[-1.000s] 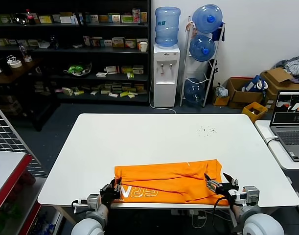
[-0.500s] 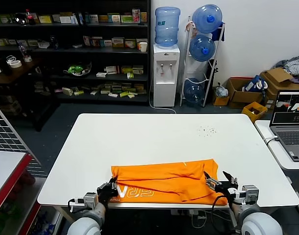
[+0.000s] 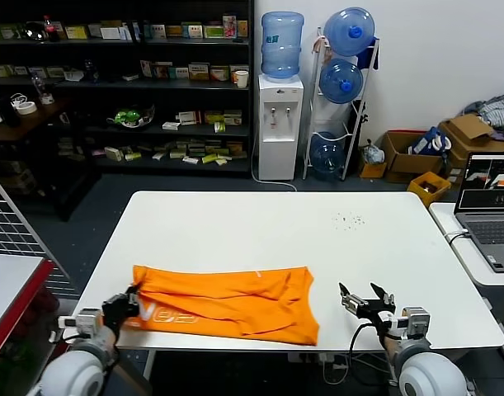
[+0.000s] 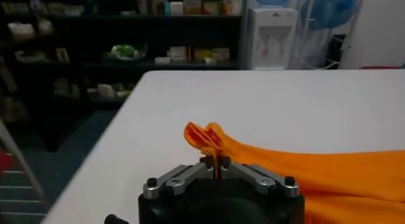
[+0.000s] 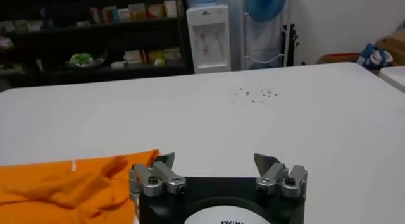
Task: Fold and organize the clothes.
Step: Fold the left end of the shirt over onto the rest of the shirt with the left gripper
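Observation:
The orange T-shirt (image 3: pixel 227 302) lies folded in a long strip along the near part of the white table (image 3: pixel 268 231), with white lettering near its left end. My left gripper (image 3: pixel 129 304) is shut on the shirt's left end at the table's near left corner; in the left wrist view the jaws (image 4: pixel 216 162) pinch a bunched fold of the T-shirt (image 4: pixel 304 174). My right gripper (image 3: pixel 360 299) is open and empty over the table's near right, a little right of the shirt's right end. In the right wrist view my right gripper (image 5: pixel 215 161) is empty, with the shirt (image 5: pixel 69 187) beside it.
A laptop (image 3: pixel 491 206) sits on a side table at the right. A wire rack (image 3: pixel 12 231) and red-edged shelf stand at the left. Beyond the table are shelves, a water dispenser (image 3: pixel 280 124) and cardboard boxes. Small dark specks (image 3: pixel 349 219) lie on the far right of the table.
My left gripper has pulled the shirt well to the left along the near edge. My right gripper has stayed open.

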